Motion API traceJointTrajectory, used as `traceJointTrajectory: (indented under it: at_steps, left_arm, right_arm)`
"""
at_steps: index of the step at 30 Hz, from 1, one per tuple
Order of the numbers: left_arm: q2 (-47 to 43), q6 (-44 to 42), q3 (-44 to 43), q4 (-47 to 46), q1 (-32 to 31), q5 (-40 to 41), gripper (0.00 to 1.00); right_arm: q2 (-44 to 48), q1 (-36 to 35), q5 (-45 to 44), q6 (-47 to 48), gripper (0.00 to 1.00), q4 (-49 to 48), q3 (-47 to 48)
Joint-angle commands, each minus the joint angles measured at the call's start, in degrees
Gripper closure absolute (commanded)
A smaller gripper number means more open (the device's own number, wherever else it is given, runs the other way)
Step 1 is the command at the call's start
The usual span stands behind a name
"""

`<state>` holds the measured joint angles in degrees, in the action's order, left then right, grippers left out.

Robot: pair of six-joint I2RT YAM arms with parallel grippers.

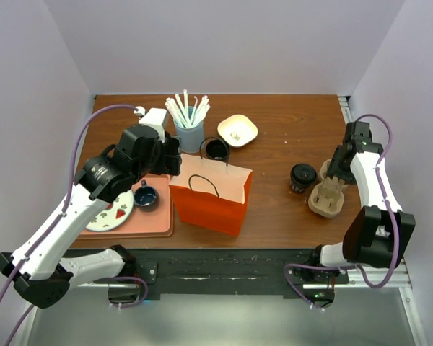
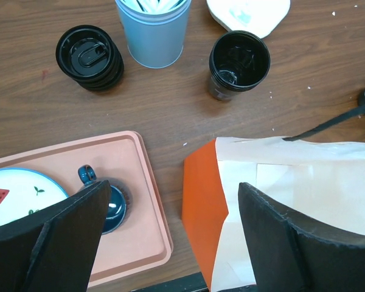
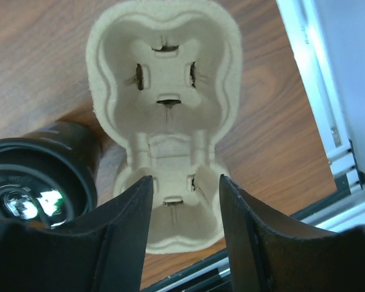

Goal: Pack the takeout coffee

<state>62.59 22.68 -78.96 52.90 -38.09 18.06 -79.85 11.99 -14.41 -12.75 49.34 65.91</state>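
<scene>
Left gripper point(image 2: 173, 243) wide above the bag point(image 2: 198, 207), near the takeout coffee point(image 2: 88, 56); right gripper point(image 3: 184, 234) part open over the carrier point(image 3: 164, 91).

- Lidded black cup point(image 2: 88, 58): free bench point(image 2: 24, 115) on its left and near sides; blue tumbler point(image 2: 153, 33) just beside on its right, gap narrow.
- Open black cup point(image 2: 239, 64) and bag handle point(image 2: 328, 125) crowd the orange bag point(image 2: 198, 207) mouth's far side.
- Under left gripper point(image 2: 173, 188): pink tray point(image 2: 155, 207) rim, bag corner.
- Right gripper point(image 3: 184, 182) jaws straddle the pulp carrier point(image 3: 164, 79); second black cup point(image 3: 42, 170) close on its left.
- Mid-bench right of the white bowl point(image 1: 237, 130) is bare: widest lane.
</scene>
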Motion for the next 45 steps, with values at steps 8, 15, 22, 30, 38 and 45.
traceJointTrajectory:
  at_steps: [8, 15, 22, 30, 38, 45]
  left_arm:
    - [0.6, -2.02, -0.85, -0.43, -2.26, 3.73, 0.09]
    - [1.4, -2.11, -1.11, -0.35, -2.52, 3.91, 0.1]
    - [1.75, -1.94, -1.55, -0.17, -2.52, 4.26, 0.1]
    - [2.1, -1.93, -1.81, -0.08, -2.52, 4.52, 0.1]
    - [2.1, -1.85, -2.16, 0.09, -2.61, 4.87, 0.1]
    - [1.93, -1.93, -2.34, 0.36, -2.96, 5.58, 0.1]
  right_arm:
    - [-3.38, 2.16, 6.4, 7.12, 0.51, -6.0, -1.22]
    - [-6.72, 3.3, 10.11, 10.2, 0.47, -5.22, -1.83]
    - [-7.33, 3.48, 8.35, 9.68, 0.42, -4.78, -2.81]
    - [-7.95, 3.48, 6.77, 9.33, 0.48, -4.17, -2.63]
    - [-8.47, 3.48, 6.07, 6.87, 0.51, -3.29, -2.36]
    - [-8.04, 3.57, 4.75, 5.46, 0.62, -3.46, -1.14]
